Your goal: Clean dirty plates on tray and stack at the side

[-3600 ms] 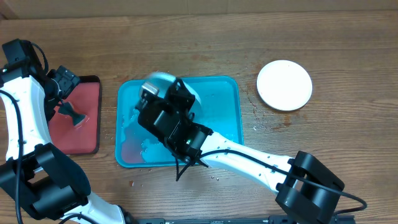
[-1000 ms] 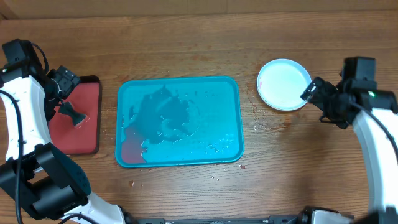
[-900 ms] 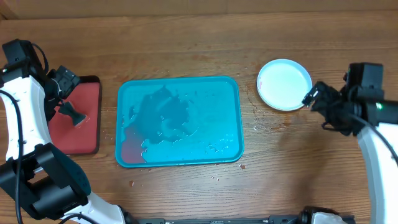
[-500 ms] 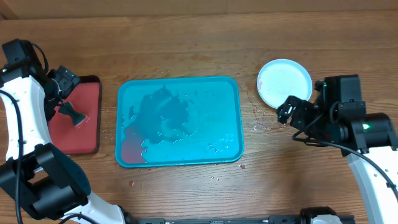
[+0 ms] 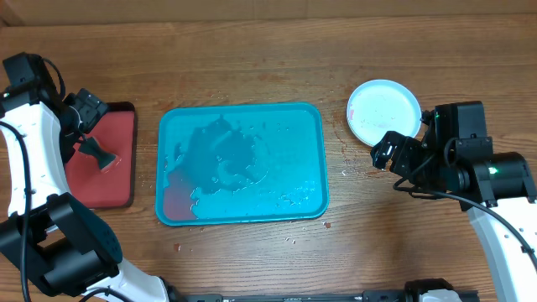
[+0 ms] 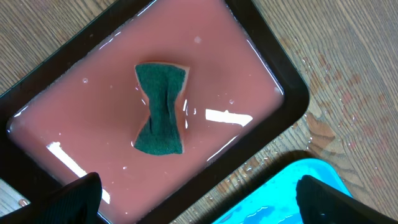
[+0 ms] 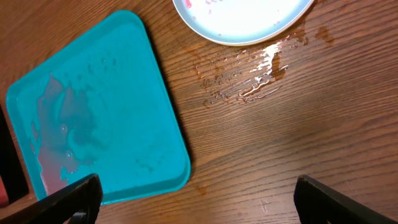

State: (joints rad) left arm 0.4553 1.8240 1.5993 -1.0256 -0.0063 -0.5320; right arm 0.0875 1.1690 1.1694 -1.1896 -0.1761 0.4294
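Observation:
The turquoise tray [image 5: 243, 164] lies mid-table with no plates on it, only water film and a pinkish patch at its front left; it shows again in the right wrist view [image 7: 93, 106]. A pale round plate [image 5: 384, 113] sits on the wood to the tray's right, with faint red specks [image 7: 242, 18]. Whether other plates lie under it cannot be told. My right gripper [image 5: 388, 153] hangs open and empty just in front of that plate. Over the red tray at the far left, my left gripper [image 5: 88, 113] is also open and empty.
A dark-rimmed red tray [image 6: 261, 93] holds pink water and a green sponge [image 6: 160, 109]; the sponge [image 5: 99, 155] lies near its middle. Water drops [image 7: 249, 81] wet the wood between plate and turquoise tray. The turquoise tray's corner [image 6: 292, 199] lies close to the red tray.
The right arm, earlier over the tray with a plate, has left the tray bare, then swung from the plate's right side to its front. The left arm has stayed still.

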